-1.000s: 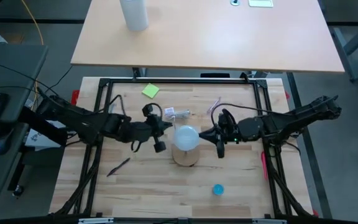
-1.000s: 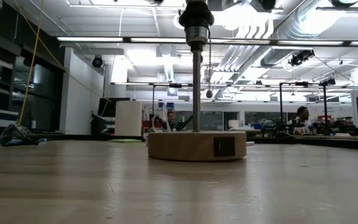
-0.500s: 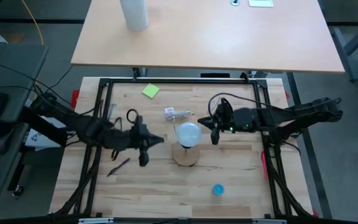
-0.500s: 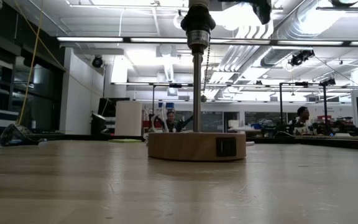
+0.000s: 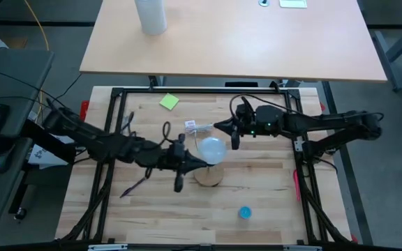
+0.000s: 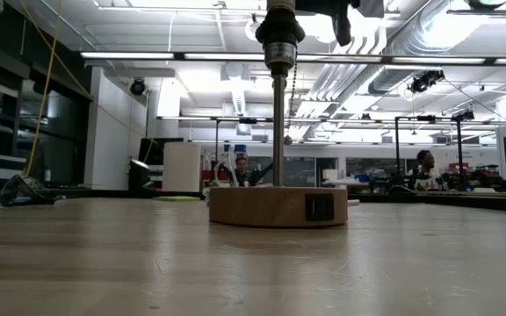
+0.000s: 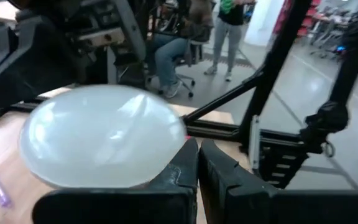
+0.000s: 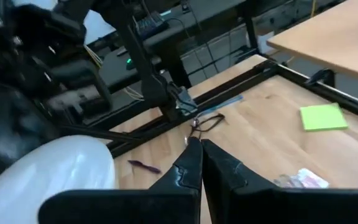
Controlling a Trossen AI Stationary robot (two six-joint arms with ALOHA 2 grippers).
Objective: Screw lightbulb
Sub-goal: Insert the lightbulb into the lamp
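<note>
The white frosted lightbulb (image 5: 212,148) stands globe up on the black socket (image 6: 279,39) of a post on the round wooden base (image 5: 209,175). The base rests on the table at its middle and shows in the low view (image 6: 278,206). My left gripper (image 5: 199,162) is shut, just left and near of the globe, which fills the left wrist view (image 7: 101,134). My right gripper (image 5: 222,127) is shut and empty, a little beyond the bulb's far right side. The globe's edge shows in the right wrist view (image 8: 48,177). My left gripper is shut, and the outer side of one finger (image 7: 180,171) lies against the globe's side (image 7: 166,146). The fingers come level from the table's left and near side. The bulb stays upright on the socket.
A green sticky note (image 5: 169,102) and a small packet (image 5: 197,127) lie at the far side. A purple pen (image 5: 135,186) lies at the left and a blue cap (image 5: 244,212) near the front. A black frame (image 5: 117,94) rims the table. People show in the room behind.
My left gripper drew back toward the table's left edge, then came right again to the bulb's near left side. My right gripper has gone from the bulb's right side toward the far edge and a little left. The bulb has stayed on its socket.
</note>
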